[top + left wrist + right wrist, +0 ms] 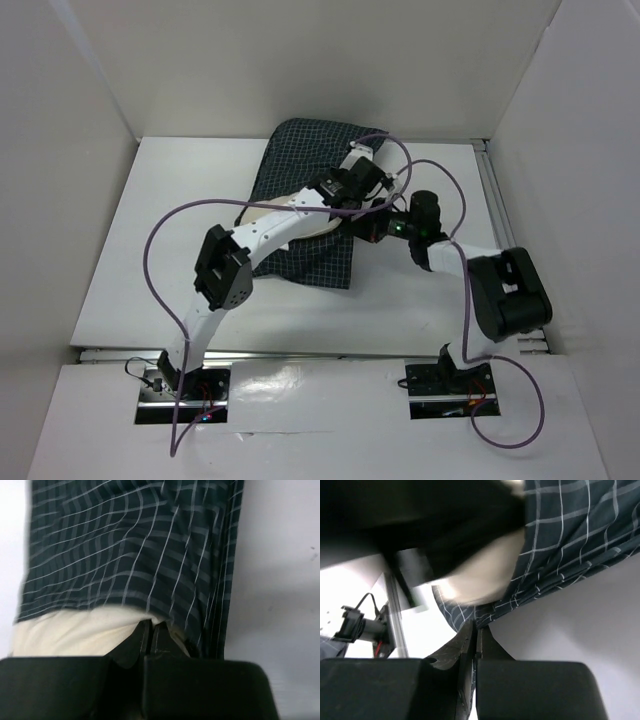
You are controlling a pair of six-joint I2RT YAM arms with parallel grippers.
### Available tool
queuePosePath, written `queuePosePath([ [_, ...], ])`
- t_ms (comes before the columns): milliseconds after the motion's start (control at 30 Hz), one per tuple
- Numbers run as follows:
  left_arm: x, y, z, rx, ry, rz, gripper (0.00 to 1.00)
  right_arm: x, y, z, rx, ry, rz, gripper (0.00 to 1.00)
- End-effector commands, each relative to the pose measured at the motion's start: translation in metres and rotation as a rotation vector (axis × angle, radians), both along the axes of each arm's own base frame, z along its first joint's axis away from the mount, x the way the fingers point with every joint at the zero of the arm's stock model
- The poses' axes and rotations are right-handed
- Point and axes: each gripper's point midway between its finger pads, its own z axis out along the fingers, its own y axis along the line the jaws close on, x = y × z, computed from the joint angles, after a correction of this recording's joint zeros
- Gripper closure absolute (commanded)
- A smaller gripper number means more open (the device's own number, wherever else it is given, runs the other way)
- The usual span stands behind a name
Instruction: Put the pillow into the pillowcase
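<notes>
The pillowcase (300, 150) is dark navy checked cloth at the back centre of the table. The cream pillow (265, 213) lies partly inside it and mostly under my left forearm. In the left wrist view the pillowcase (125, 545) hem lies over the pillow (65, 632). My left gripper (151, 625) is shut at that hem, above the cloth's right side (358, 170). My right gripper (368, 228) reaches in from the right. In its wrist view the right gripper (476, 627) is shut on the lower edge of the pillowcase (570, 530), just below the pillow (485, 575).
White walls enclose the table on three sides. A metal rail (492, 190) runs along its right edge. Purple cables (160, 230) loop over both arms. My left arm (445, 525) fills the top of the right wrist view, close above the right gripper.
</notes>
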Motion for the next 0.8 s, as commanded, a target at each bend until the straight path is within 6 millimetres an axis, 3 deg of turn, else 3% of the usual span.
queuePosePath([
  [0,0.035,-0.012,-0.013,-0.137,-0.017,0.047,1.0,-0.055,0.002,0.043,0.085,-0.068,0.17,1.0],
  [33,0.041,-0.011,-0.023,-0.14,-0.009,0.065,1.0,-0.064,0.001,0.038,0.081,-0.02,0.183,1.0],
  [133,0.048,-0.016,-0.016,-0.201,-0.025,0.066,1.0,-0.087,-0.001,0.039,0.073,-0.006,0.251,1.0],
  [200,0.048,-0.02,-0.023,-0.214,-0.013,0.051,1.0,-0.111,-0.002,0.039,0.083,0.009,0.331,1.0],
  [267,0.049,-0.023,-0.027,-0.225,-0.016,0.057,1.0,-0.122,-0.004,0.049,0.089,-0.016,0.355,1.0],
  [300,0.049,-0.022,-0.04,-0.207,0.003,0.059,1.0,-0.125,-0.005,0.054,0.09,-0.031,0.356,1.0],
  [333,0.048,-0.02,-0.041,-0.208,0.004,0.075,1.0,-0.129,-0.006,0.054,0.094,-0.022,0.343,1.0],
  [367,0.045,-0.017,-0.051,-0.184,0.027,0.077,1.0,-0.131,-0.007,0.067,0.096,-0.078,0.334,1.0],
  [467,0.029,-0.006,-0.072,-0.152,0.088,0.088,1.0,-0.121,-0.016,0.079,0.072,-0.099,0.223,1.0],
  [500,0.015,0.007,-0.094,-0.103,0.136,0.094,1.0,-0.113,-0.02,0.083,0.053,-0.129,0.177,1.0],
  [533,0.008,0.014,-0.1,-0.087,0.152,0.096,1.0,-0.106,-0.026,0.089,0.05,-0.146,0.138,1.0],
  [567,0.001,0.02,-0.092,-0.101,0.145,0.102,1.0,-0.101,-0.03,0.099,0.051,-0.186,0.111,1.0],
  [600,-0.006,0.026,-0.1,-0.09,0.156,0.104,1.0,-0.1,-0.032,0.106,0.056,-0.201,0.1,1.0],
  [633,-0.019,0.039,-0.123,-0.078,0.201,0.118,1.0,-0.097,-0.035,0.112,0.065,-0.196,0.086,1.0],
  [767,-0.034,0.053,-0.15,-0.064,0.273,0.168,1.0,-0.104,-0.031,0.138,0.092,-0.253,0.146,1.0],
])
